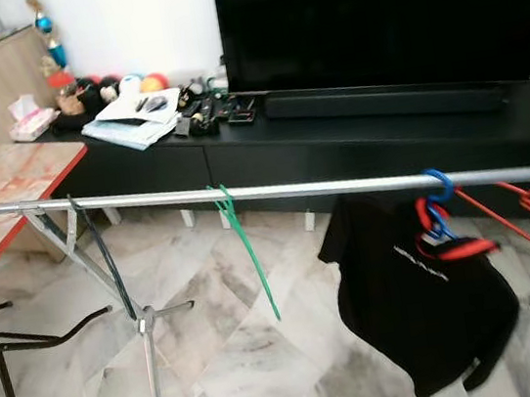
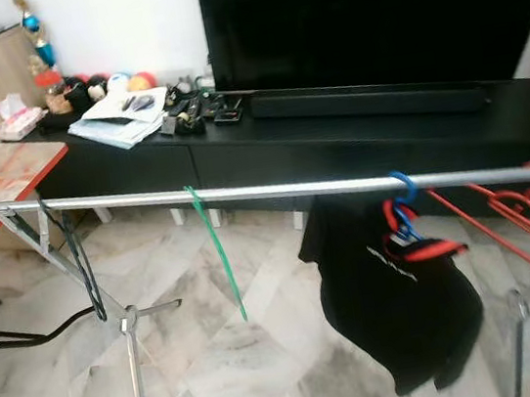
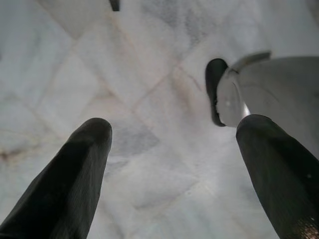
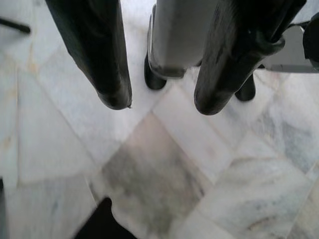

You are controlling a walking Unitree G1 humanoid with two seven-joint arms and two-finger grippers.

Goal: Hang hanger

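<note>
- Several hangers already sit on the rail: dark one at the left end, green hanger mid-rail, blue one carrying a black shirt, red one far right. Hooks over the rail keep them off the floor.
- Left end effector released, empty, pointing at the floor; arm moving.
- Right end effector likewise spread, nothing held.
- Shirt has small white print, unreadable.

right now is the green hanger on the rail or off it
On it. The green hanger has its hook over the silver rail and dangles below it, between the dark hanger and the black shirt.
</note>
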